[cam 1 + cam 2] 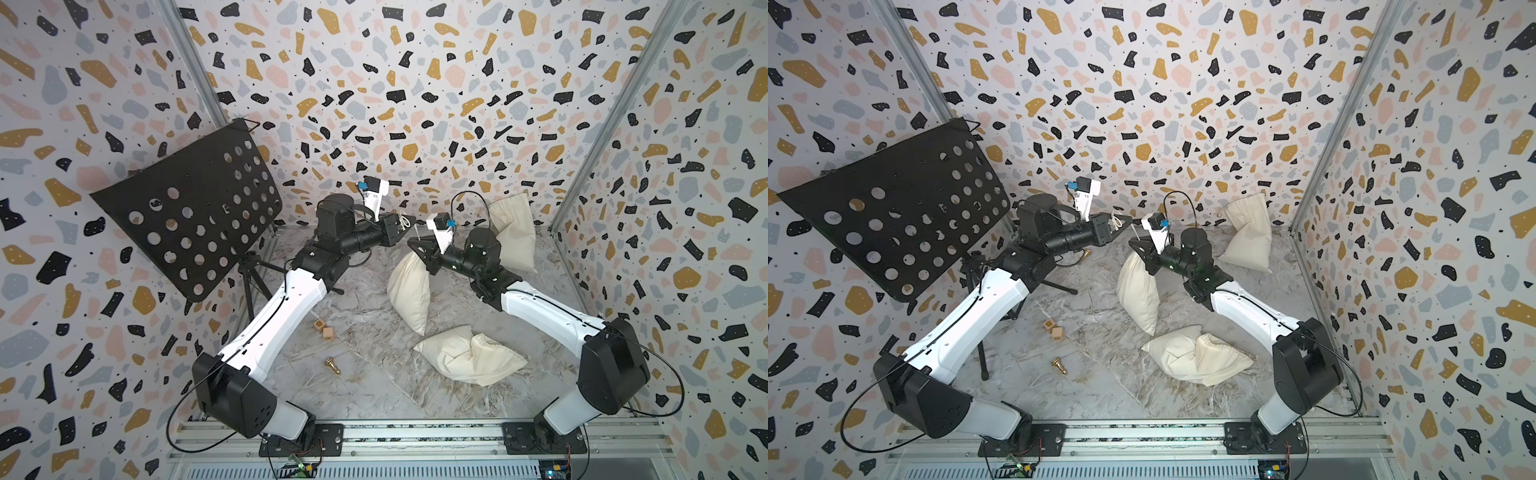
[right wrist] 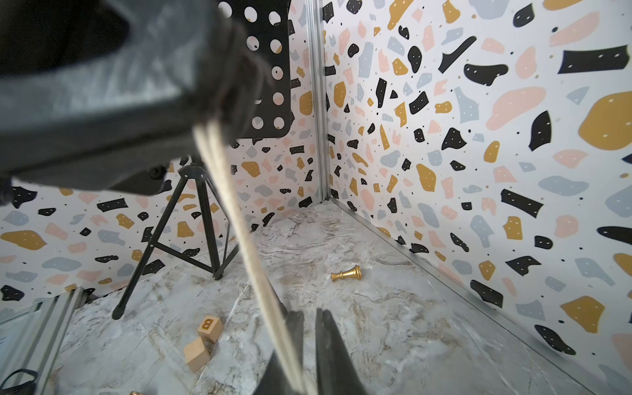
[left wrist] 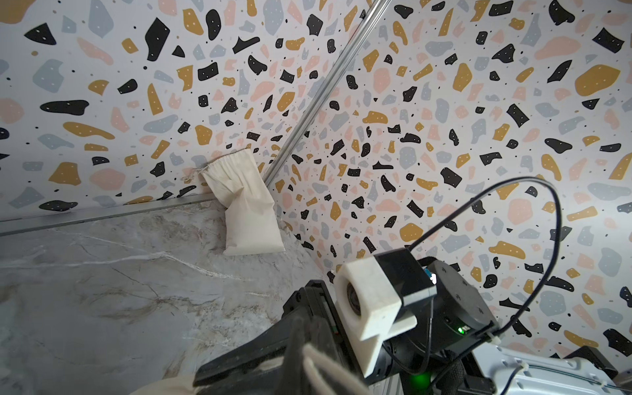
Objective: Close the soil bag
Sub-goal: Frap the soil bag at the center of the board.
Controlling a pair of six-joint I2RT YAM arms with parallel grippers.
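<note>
The soil bag (image 1: 409, 291) and drawstring (image 2: 246, 246) are cream, the table (image 1: 374, 395) grey-veined marble, walls (image 1: 415, 83) terrazzo-speckled, music stand (image 1: 187, 216) black.

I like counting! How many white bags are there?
3: the corner bag at the back, the middle bag, and the front bag lying down. More might be hidden.

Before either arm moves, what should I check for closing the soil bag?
1. Is the left gripper shut on the drawstring: ok.
2. Does the drawstring run straight between both grippers: ok.
3. Is the right gripper clamped at the neck of the soil bag: cannot tell; a narrow gap shows between its fingers.
4. Is the neck cinched shut: cannot tell, it is hidden behind the right gripper.
</note>
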